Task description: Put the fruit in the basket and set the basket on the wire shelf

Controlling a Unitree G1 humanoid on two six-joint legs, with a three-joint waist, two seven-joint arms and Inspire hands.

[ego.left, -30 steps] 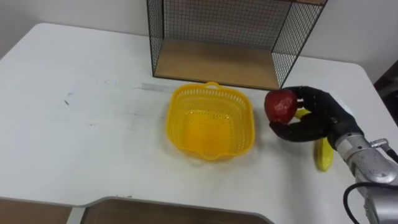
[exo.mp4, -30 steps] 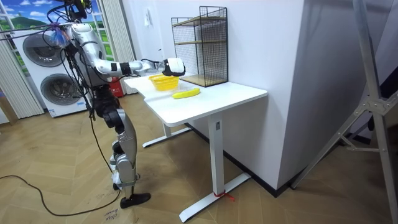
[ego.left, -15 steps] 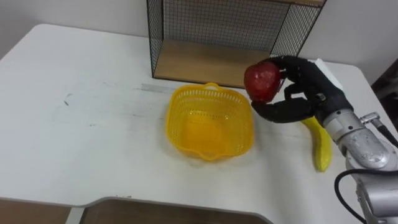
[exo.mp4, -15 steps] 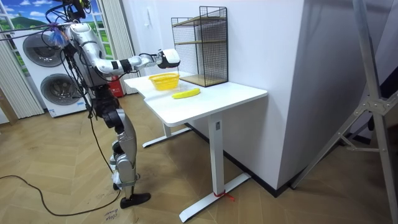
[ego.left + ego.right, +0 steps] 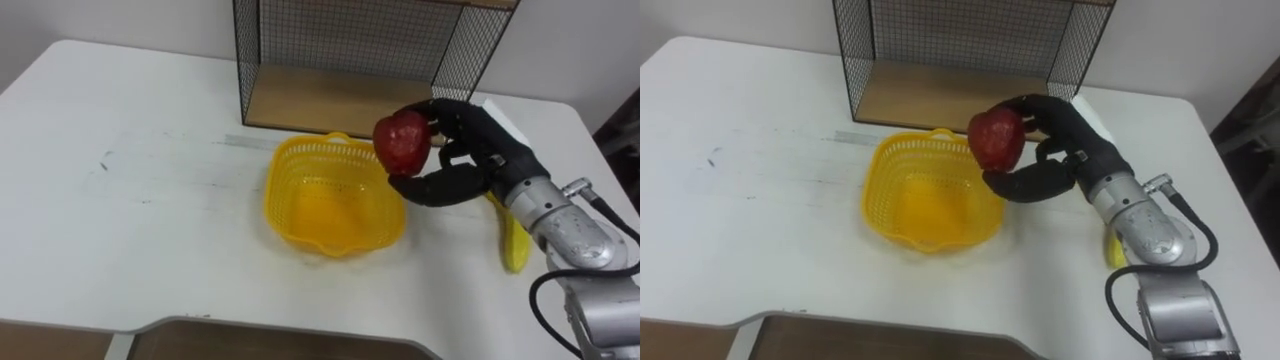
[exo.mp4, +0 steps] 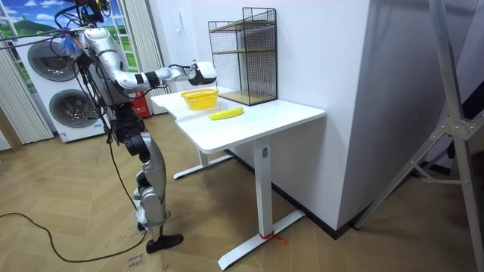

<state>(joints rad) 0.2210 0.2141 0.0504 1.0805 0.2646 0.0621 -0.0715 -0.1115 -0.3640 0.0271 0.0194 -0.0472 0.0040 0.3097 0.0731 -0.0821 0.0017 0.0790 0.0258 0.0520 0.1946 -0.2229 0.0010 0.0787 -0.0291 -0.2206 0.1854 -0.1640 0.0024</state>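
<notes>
Grips the red apple (image 5: 403, 140) in the right hand (image 5: 480, 152), dark fingers curled over its top and far side, thumb hooked beneath. Holds the fruit in the air over the right-hand rim of the yellow basket (image 5: 290, 165), clear of the mesh and not yet inside. Reaches in from the lower right on a grey forearm, wrist lifted above the white worktop (image 5: 130, 190).

Shows the basket's bare yellow floor through its open top. Keeps that basket upright near the middle of the worktop, just in front of the wire shelf (image 5: 340, 40) and apart from it.

Leaves a banana (image 5: 515, 248) lying flat on the worktop to the right of the basket, its upper end hidden behind the wrist, its lower end pointing toward the near edge. Touches neither the basket nor the banana with the hand.

Faces the shelf at the back of the worktop: black mesh walls, a wooden board as the lowest level, open toward the basket. Rises in two tiers against the wall in the room view.

Stands upright in the room view at the left end of the worktop, on a wooden floor, right arm stretched out roughly level over the basket, apple raised above it. Backs onto white washing machines (image 6: 72, 113) beside a window.
</notes>
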